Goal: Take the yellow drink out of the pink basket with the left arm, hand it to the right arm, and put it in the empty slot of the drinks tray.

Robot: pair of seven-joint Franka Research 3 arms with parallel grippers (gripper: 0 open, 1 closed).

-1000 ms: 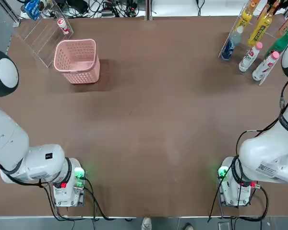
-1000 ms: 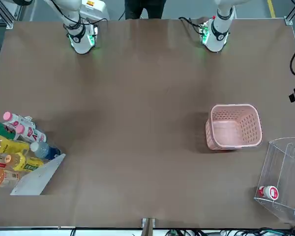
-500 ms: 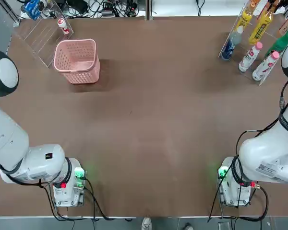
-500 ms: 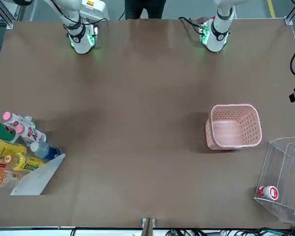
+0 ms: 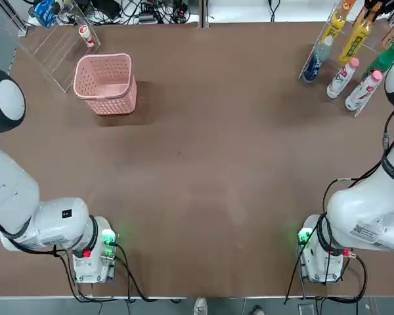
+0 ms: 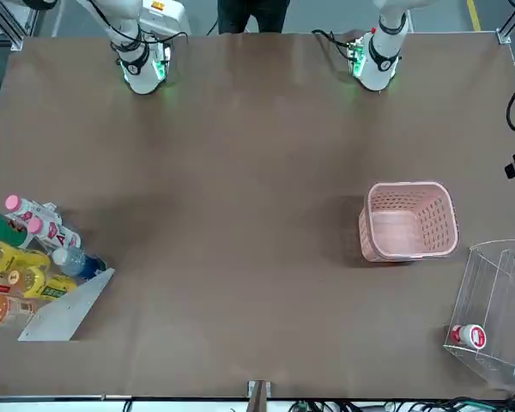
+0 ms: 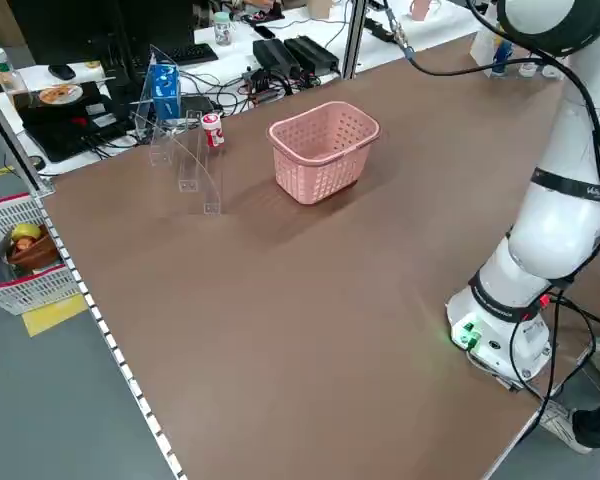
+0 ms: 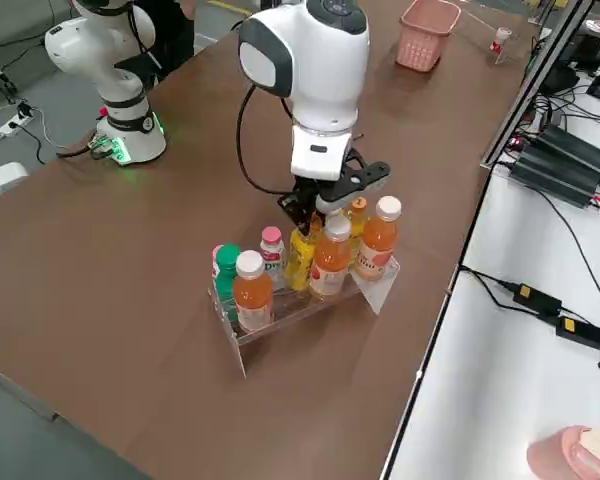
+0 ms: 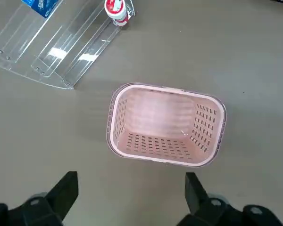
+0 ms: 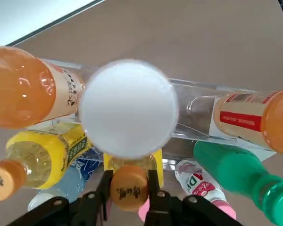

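While left gripper (image 9: 127, 197) hovers wide above empty pink basket (image 9: 165, 125), right gripper (image 10: 127, 190) clamps yellow drink (image 10: 129, 186) at drinks tray (image 8: 310, 300).

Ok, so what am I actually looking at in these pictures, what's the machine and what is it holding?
These are two white robot arms bolted to a brown table: the left arm and the right arm. The pictures come from overhead, from across the table, from each side, and from a small camera on each wrist. On the table stand an empty pink basket and a clear tray of drink bottles. The left gripper hangs open above the basket. The right gripper is shut on the orange cap of a yellow bottle, among the others at the tray.
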